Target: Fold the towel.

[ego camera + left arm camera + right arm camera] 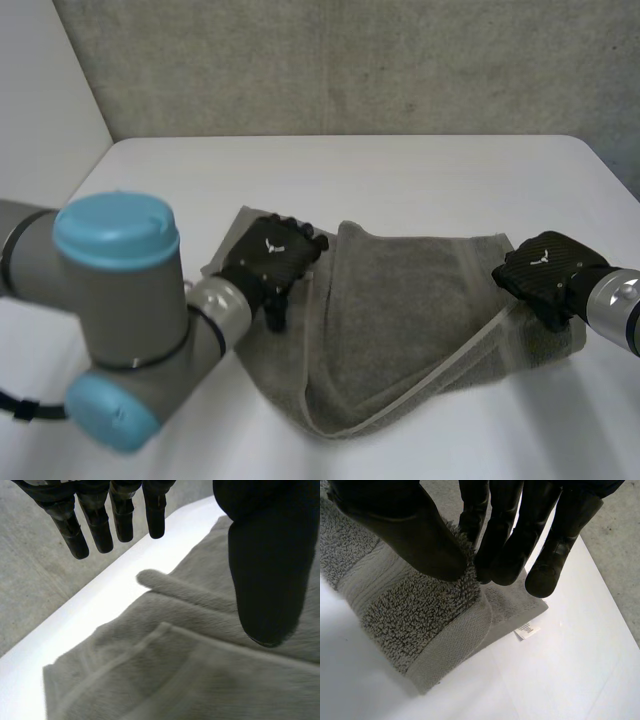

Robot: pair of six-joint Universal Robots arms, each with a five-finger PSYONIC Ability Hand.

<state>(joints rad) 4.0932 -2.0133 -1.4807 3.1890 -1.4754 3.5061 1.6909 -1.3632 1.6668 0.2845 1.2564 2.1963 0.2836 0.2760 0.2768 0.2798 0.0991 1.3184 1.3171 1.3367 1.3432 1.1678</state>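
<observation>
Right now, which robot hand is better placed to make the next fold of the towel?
Right. The right robot hand pinches the towel at its right end between thumb and fingers; the left robot hand is open over the left part, gripping nothing.

Camera set: one head view, two wrist views, all on one table (400, 170).
Your head view sits between and behind the arms (115, 300), looking down over the white table to the grey wall (350, 60); it takes in the left hand (272, 255), the right hand (545, 270) and the whole towel (400, 300). Your left wrist view looks along the left hand from close above the cloth, out past the table's edge. Your right wrist view looks along the right hand, close over a towel corner. All three share towel and tabletop.
</observation>
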